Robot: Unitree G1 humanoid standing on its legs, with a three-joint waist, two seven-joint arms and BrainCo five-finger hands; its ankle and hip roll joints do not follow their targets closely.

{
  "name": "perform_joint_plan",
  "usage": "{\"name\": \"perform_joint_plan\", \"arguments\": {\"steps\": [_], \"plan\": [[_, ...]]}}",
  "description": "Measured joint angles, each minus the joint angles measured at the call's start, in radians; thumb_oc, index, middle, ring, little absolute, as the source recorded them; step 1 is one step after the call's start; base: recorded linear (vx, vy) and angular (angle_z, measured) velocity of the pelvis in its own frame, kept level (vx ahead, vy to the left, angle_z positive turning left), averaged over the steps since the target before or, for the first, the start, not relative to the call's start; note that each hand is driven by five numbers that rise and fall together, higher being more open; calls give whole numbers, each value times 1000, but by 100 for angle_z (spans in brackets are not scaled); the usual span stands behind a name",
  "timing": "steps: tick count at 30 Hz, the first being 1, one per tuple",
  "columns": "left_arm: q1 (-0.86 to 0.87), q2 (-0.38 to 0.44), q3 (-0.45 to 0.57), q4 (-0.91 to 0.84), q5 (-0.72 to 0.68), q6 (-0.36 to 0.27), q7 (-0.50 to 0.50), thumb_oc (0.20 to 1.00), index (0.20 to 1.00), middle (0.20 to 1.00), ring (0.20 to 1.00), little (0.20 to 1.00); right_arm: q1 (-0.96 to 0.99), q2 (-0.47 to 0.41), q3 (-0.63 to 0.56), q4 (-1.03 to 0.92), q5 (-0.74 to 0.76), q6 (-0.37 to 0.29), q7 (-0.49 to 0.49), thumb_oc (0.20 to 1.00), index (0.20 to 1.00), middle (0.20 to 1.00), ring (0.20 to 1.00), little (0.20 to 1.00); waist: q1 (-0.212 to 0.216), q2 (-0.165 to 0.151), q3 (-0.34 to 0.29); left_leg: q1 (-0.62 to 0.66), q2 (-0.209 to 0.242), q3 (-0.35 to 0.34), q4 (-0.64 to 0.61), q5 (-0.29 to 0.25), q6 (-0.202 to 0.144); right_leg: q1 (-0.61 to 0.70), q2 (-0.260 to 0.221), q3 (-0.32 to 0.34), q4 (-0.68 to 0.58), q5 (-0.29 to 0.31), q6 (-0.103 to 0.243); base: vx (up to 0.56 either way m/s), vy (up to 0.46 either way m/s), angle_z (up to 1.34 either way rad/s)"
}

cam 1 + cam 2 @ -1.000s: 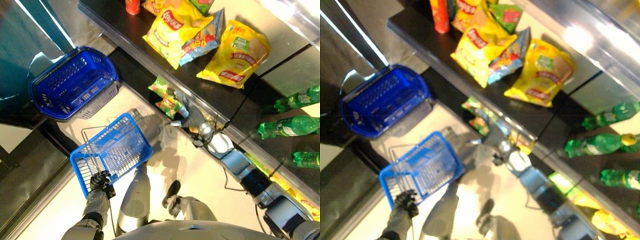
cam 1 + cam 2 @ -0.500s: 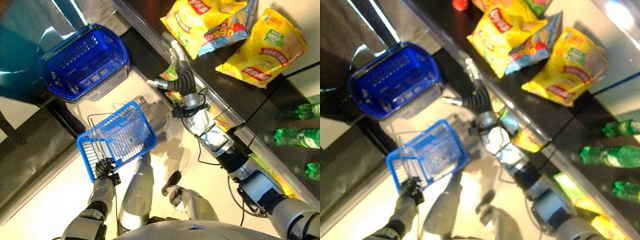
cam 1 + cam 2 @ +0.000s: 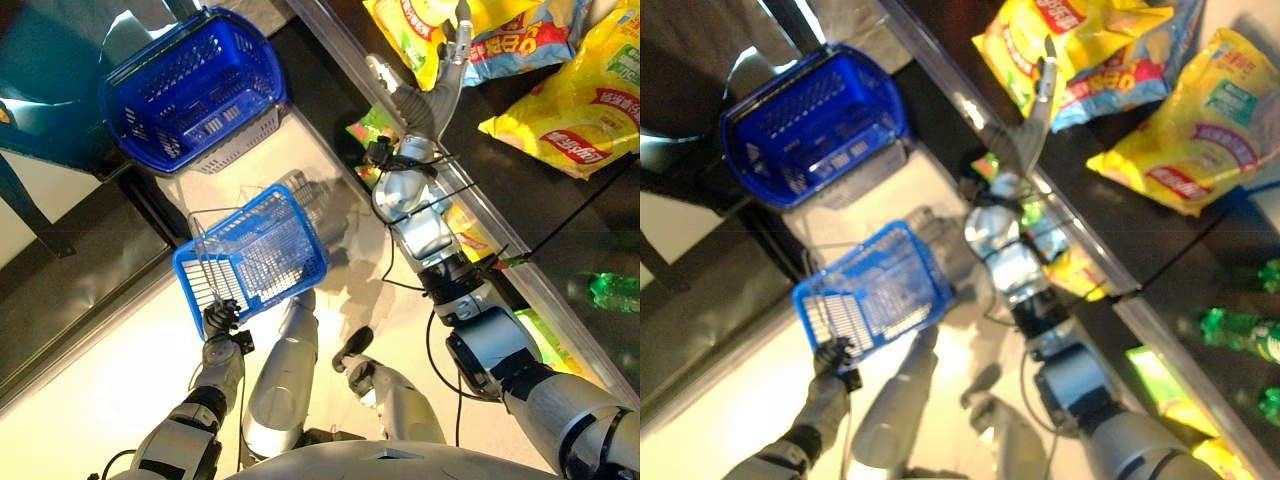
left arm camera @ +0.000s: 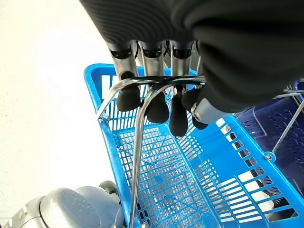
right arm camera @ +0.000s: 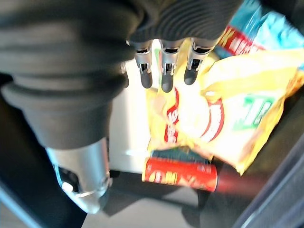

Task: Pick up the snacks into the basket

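The left hand has its fingers curled around the wire handle of the light blue basket, which hangs low in front of the robot, and nothing seems to lie inside it, though the mesh is hard to read. The right hand is stretched over the dark shelf with its fingers straight and apart, holding nothing, and their tips are over the yellow snack bag. Beside this bag lie a blue snack bag and a second yellow bag. In the right wrist view a red can lies just past the yellow bag. A darker blue basket stands apart, to the left of the shelf.
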Motion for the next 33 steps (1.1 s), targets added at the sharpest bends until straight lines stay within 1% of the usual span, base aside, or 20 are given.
{"name": "perform_joint_plan", "arguments": {"steps": [3, 7, 11, 14, 17, 21, 23, 25, 31, 33], "plan": [[-3, -3, -4, -4, 0, 0, 10, 200, 200, 200, 200, 200, -1, 6, -23, 0, -30, 16, -45, 1000, 1000, 1000, 1000, 1000, -1, 0, 0, -7, -2, 0, 0, 0, 0, -7, -2, 0, 0, -1, 2, -3, 10, 0], [-6, -9, -18, -4, 0, 0, 20, 200, 200, 200, 200, 200, -1, 8, -27, 2, -37, 33, -76, 1000, 1000, 1000, 1000, 1000, -2, 1, 0, -13, -2, 0, 0, 0, 0, -11, -3, 0, 0, -1, 2, -5, 20, 0], [-7, -15, -25, -4, 0, -1, 21, 200, 200, 200, 200, 200, -4, 21, -32, 42, -35, 35, -89, 1000, 1000, 1000, 1000, 1000, -2, 1, 0, -13, -2, 0, 0, 0, 0, -12, -3, 0, 0, -1, 2, 0, 0, 0], [-7, -16, -39, -3, 0, 0, 22, 200, 200, 200, 200, 200, -10, 40, -57, 94, -5, 35, -93, 1000, 1000, 1000, 1000, 1000, -2, 1, 0, -15, -2, 0, 0, 0, 0, -14, -3, 0, 0, -1, 2, 0, 0, 0], [-9, -15, -40, -3, 0, -1, 21, 200, 200, 200, 200, 200, -74, 43, -88, 172, 44, 33, -111, 1000, 1000, 1000, 1000, 1000, -1, 1, 1, -31, -3, -2, 0, 0, 0, -32, -2, 0, 5, -1, 2, 0, 0, 0], [-9, -14, -40, 2, -17, 0, 20, 200, 200, 200, 200, 200, -175, 20, -131, 276, 95, 32, -122, 1000, 1000, 1000, 1000, 1000, 0, 7, 4, -37, -7, -4, 0, 2, 3, -37, -6, -1, 6, -3, 5, 14, 8, 3], [-10, -13, -39, 3, -22, 0, 20, 200, 200, 200, 200, 200, -207, 7, -141, 290, 105, 30, -128, 1000, 1000, 1000, 1000, 1000, 1, 9, 5, -43, -10, -5, 0, 3, 3, -42, -8, -1, 6, -4, 7, 41, 12, 2], [-13, -12, -40, 5, -28, 0, 19, 200, 200, 200, 200, 200, -285, -8, -146, 376, 120, 29, -128, 1000, 1000, 1000, 1000, 1000, 1, 14, 8, -50, -9, -7, 0, 4, 5, -48, -7, -1, 7, -4, 7, 28, 1, 3], [-13, -10, -43, 5, -32, -2, 13, 200, 200, 200, 200, 200, -340, -28, -157, 419, 133, 29, -140, 1000, 1000, 1000, 1000, 1000, 6, 15, 9, -73, -11, -10, 1, 4, 5, -71, -11, 0, 10, -6, 9, 26, 2, 2], [-13, -6, -60, 5, -38, -3, 8, 200, 200, 200, 200, 200, -348, -35, -156, 427, 133, 29, -145, 1000, 1000, 1000, 1000, 1000, 8, 15, 9, -81, -12, -10, 1, 5, 6, -79, -11, 0, 11, -6, 9, 0, 0, 0]]}}
